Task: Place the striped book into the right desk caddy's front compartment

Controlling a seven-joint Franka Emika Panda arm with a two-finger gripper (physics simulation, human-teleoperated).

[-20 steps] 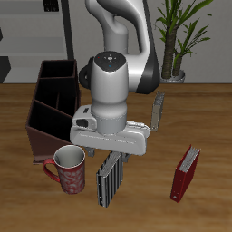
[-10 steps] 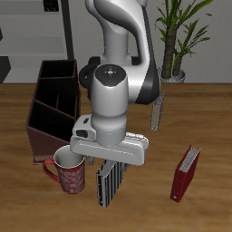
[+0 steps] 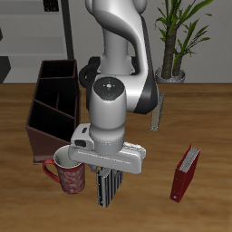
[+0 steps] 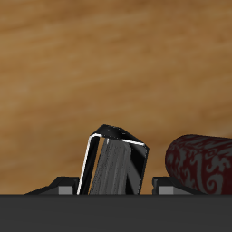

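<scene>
I am at the grasp step: the gripper [image 3: 106, 172] hangs right over the striped book [image 3: 108, 188], which stands upright near the table's front edge, just beside the mug [image 3: 70, 170]. In the wrist view the book [image 4: 112, 162] sits between the fingers, which look spread around it, not yet pinching. Next I judge I must close, lift, and carry it to the caddy [image 3: 50, 104] farther back.
</scene>
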